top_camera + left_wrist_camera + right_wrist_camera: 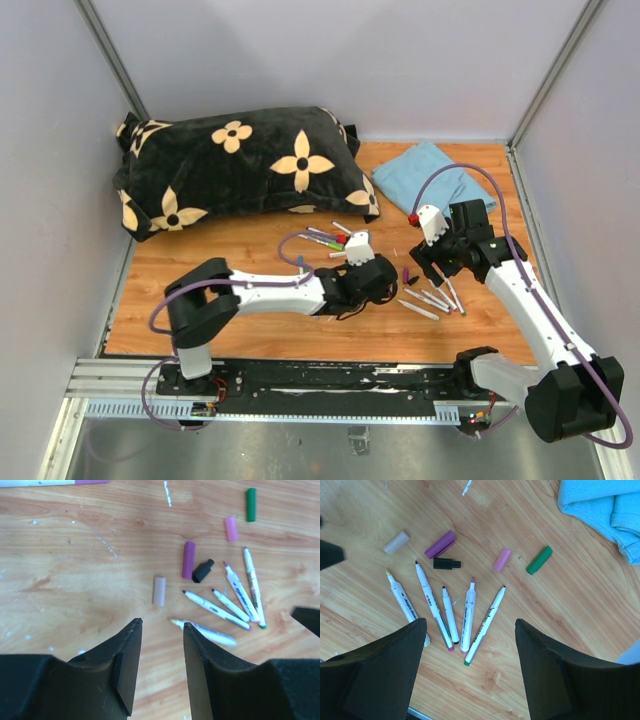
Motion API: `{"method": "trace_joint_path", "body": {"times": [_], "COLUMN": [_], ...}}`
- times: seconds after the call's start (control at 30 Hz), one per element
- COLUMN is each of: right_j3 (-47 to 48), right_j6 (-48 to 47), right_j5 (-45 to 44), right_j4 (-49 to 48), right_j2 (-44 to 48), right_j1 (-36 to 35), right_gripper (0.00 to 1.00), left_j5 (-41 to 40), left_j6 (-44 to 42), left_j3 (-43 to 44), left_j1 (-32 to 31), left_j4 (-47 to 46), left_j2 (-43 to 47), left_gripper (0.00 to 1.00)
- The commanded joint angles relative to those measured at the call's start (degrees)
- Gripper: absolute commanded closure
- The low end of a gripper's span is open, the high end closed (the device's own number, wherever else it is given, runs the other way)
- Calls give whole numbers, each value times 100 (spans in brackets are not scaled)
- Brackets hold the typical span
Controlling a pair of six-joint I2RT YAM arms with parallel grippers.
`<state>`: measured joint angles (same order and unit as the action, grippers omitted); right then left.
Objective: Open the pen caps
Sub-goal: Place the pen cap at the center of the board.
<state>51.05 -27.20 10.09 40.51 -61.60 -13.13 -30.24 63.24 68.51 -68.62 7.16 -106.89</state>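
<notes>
Loose pen caps lie on the wooden table: a pale cap [159, 591], a purple cap [188, 559], a black cap [203, 570], a pink cap [230, 528] and a green cap [250, 504]. Below them, several uncapped white pens [468, 615] fan out. My left gripper [162, 623] is open with bare wood between its fingers, its right fingertip beside the nearest pen [206, 633]. My right gripper [470, 621] hangs wide open above the pens' back ends and holds nothing. Further capped pens [325, 238] lie behind the left wrist in the top view.
A black pillow with cream flowers [240, 170] fills the back left of the table. A folded blue cloth [435, 175] lies at the back right, close to the green cap [539, 560]. The two grippers [385, 288] [430, 268] are close together.
</notes>
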Motion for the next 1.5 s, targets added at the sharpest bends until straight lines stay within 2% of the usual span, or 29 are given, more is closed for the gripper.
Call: {"method": "trace_joint_path", "body": {"times": [0.0, 0.2, 0.3, 0.4, 0.43, 0.47, 0.6, 0.67, 0.8, 0.9, 1.13, 1.47], "right_j3": [-68, -76, -77, -76, -77, -77, -79, -84, -86, -86, -95, -98], "right_j6": [6, -63, -92, -116, -118, -119, -134, -136, -136, -136, -144, -145], "right_j5": [111, 237, 332, 369, 377, 386, 421, 429, 429, 418, 423, 435], "right_j4": [8, 18, 44, 48, 59, 62, 55, 62, 62, 62, 62, 61], "right_j2": [100, 145, 134, 101, 103, 101, 94, 79, 51, 38, 40, 21], "right_j1": [125, 121, 111, 112, 109, 113, 109, 104, 78, 73, 64, 56], "right_gripper": [27, 27, 27, 27, 27, 27, 27, 27, 27, 27, 27, 27], "left_j5": [-236, -691, -619, -353, -358, -471, -1080, -1378, -1793, -1816, -1815, -1303], "left_j6": [-353, -698, -1089, -1421, -1426, -1337, -610, 84, 1699, 2192, 2312, 1550], "left_j3": [-683, -2181, -3074, -3783, -3955, -4058, -4062, -3865, -2993, -2491, -2289, -2366], "left_j1": [-99, -101, -100, -91, -95, -91, -70, -41, -20, -20, 29, 382], "left_j4": [-330, -513, -1167, -1750, -1759, -1648, -467, 468, 2666, 3606, 3580, 2639], "left_j2": [964, 2189, 2915, 3616, 3821, 4016, 4518, 4503, 3831, 3222, 2573, 2381], "left_gripper": [57, 56, 55, 43, 42, 38, 37, 37, 40, 43, 49, 50]}}
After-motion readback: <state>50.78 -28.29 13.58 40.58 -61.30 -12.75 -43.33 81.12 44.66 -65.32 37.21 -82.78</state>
